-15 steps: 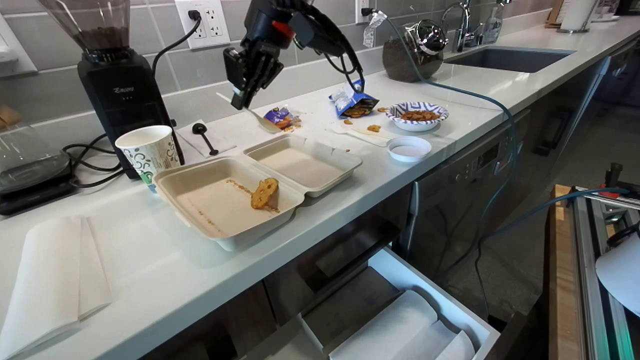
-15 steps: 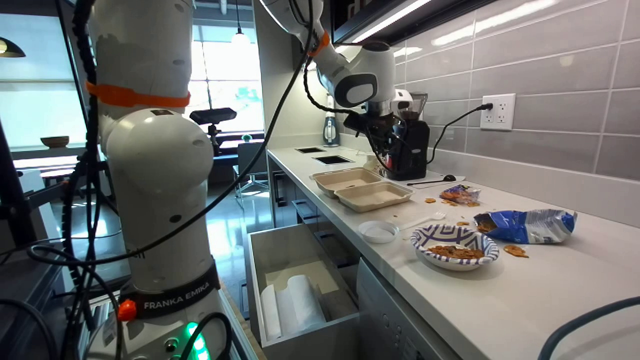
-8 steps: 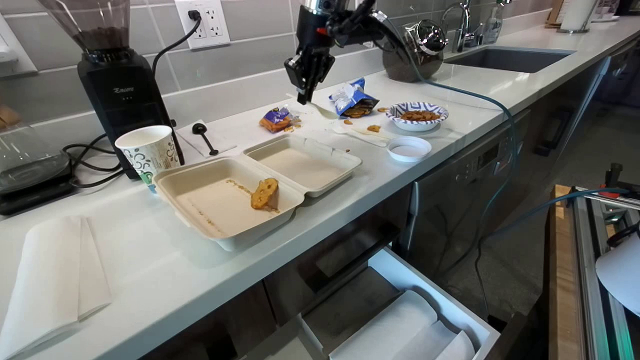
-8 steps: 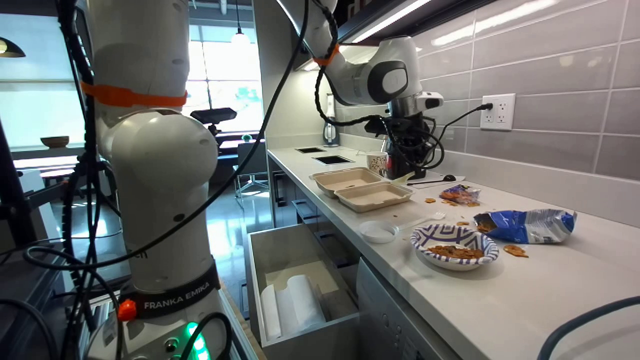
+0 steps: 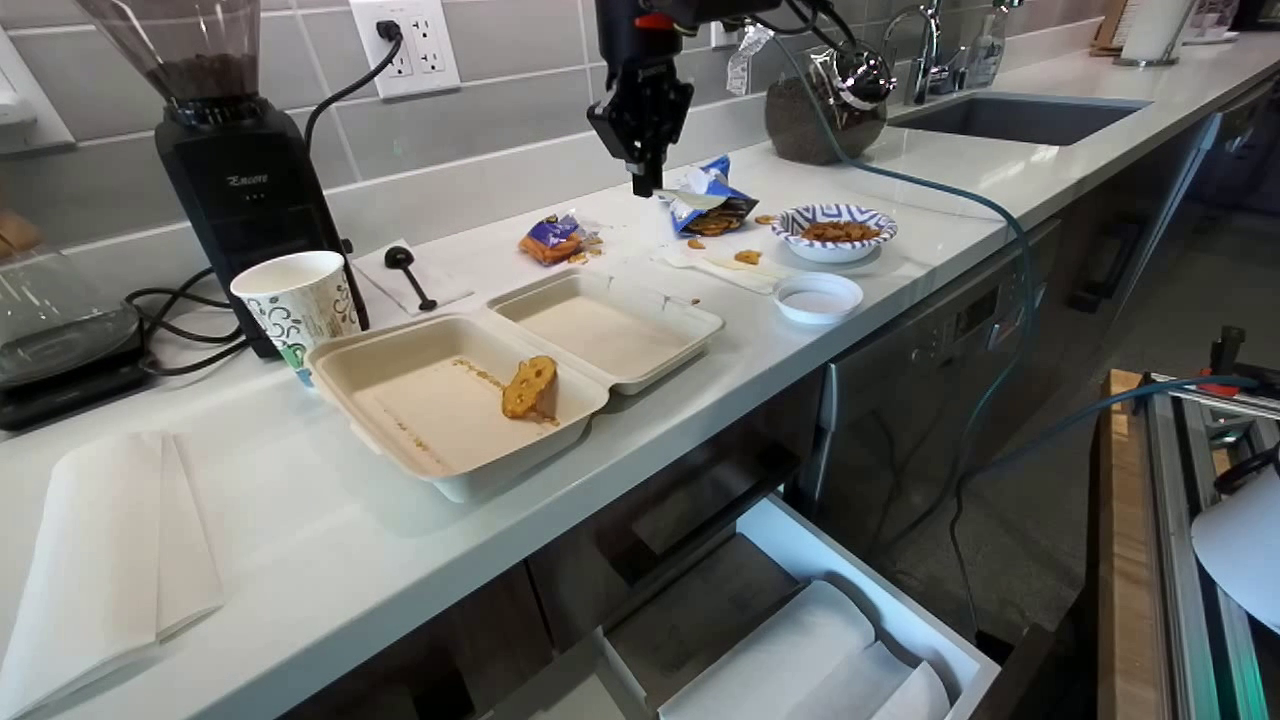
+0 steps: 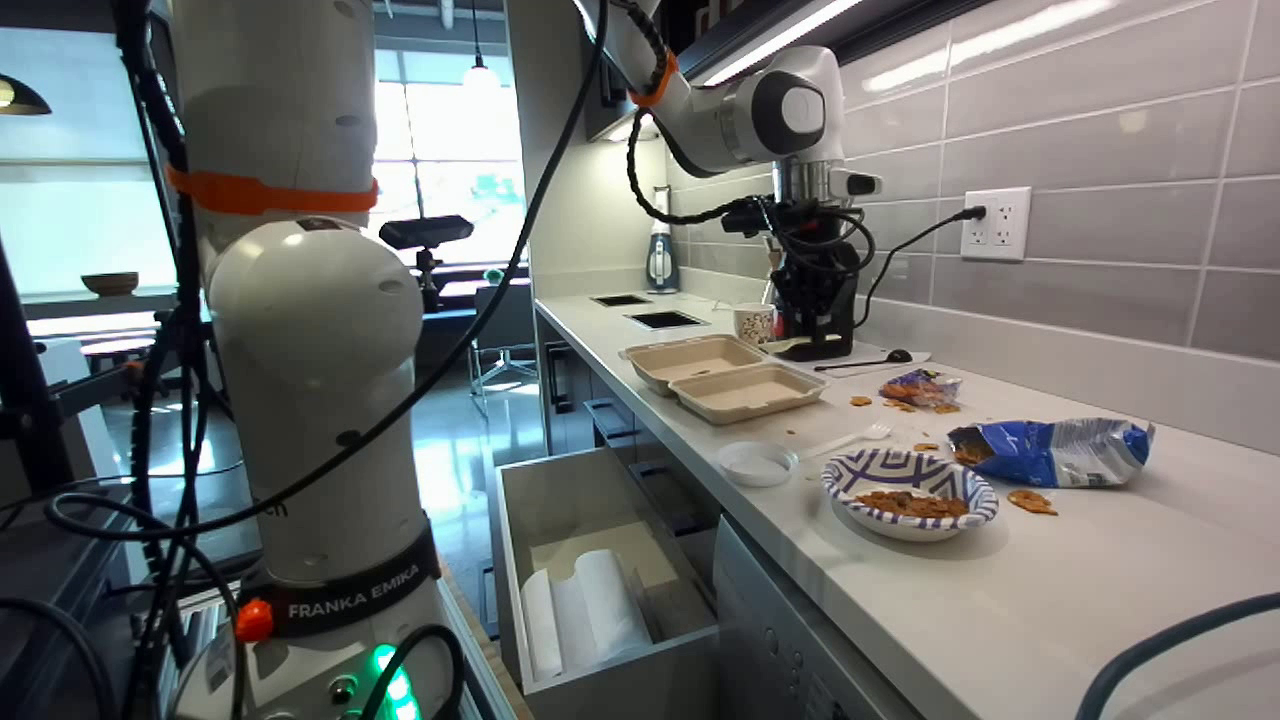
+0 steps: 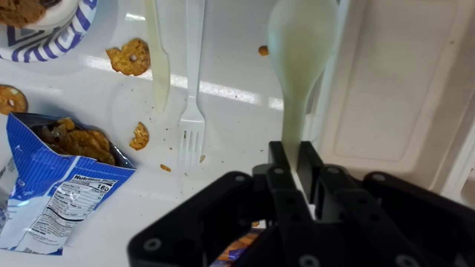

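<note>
A black two-fingered hand [image 7: 292,150] is pinching a pale plastic spoon [image 7: 302,40] by its handle, the jaws standing almost together with only the handle between them. The spoon is hanging above a white bench [image 7: 233,126]. Below, a white plastic fork [image 7: 192,122] and a pale plastic knife [image 7: 160,70] are lying side by side; a beige takeout clamshell [image 7: 386,85], a blue snack bag [image 7: 52,174] and a patterned paper bowl [image 7: 72,39] are sitting around them. Farther off, in an exterior view, a black coffee grinder [image 5: 242,195] is standing beside a paper cup [image 5: 300,305].

Counter [image 5: 300,500] with fork [image 7: 192,124], likely crumbs [image 7: 165,168]
</note>
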You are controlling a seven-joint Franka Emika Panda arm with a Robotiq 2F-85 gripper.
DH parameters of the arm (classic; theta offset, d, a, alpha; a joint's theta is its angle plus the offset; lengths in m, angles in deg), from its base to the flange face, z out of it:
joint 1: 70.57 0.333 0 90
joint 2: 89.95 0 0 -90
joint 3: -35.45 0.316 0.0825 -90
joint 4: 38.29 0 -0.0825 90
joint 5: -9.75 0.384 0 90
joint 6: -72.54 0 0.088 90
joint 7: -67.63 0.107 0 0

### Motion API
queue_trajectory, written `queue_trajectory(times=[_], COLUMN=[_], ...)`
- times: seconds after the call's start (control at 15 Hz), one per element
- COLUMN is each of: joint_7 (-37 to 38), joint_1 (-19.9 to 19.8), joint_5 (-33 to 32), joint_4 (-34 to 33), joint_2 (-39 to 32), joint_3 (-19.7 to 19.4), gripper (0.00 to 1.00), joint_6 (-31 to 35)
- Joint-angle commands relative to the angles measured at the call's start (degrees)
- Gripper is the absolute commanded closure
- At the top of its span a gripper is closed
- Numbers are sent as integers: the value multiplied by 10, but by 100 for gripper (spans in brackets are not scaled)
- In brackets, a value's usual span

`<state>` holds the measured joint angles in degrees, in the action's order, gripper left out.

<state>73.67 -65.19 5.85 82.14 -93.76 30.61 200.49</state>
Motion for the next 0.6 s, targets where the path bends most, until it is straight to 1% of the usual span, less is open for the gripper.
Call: queue_trajectory(times=[0.0,0.27,0.53], joint_7=[0,-11,-29], joint_1=[-25,-39,-50], joint_5=[5,19,44], joint_4=[-20,-28,-41], joint_2=[-18,-48,-81], joint_3=[17,19,25], gripper=[97,97,97], joint_6=[-17,19,39])
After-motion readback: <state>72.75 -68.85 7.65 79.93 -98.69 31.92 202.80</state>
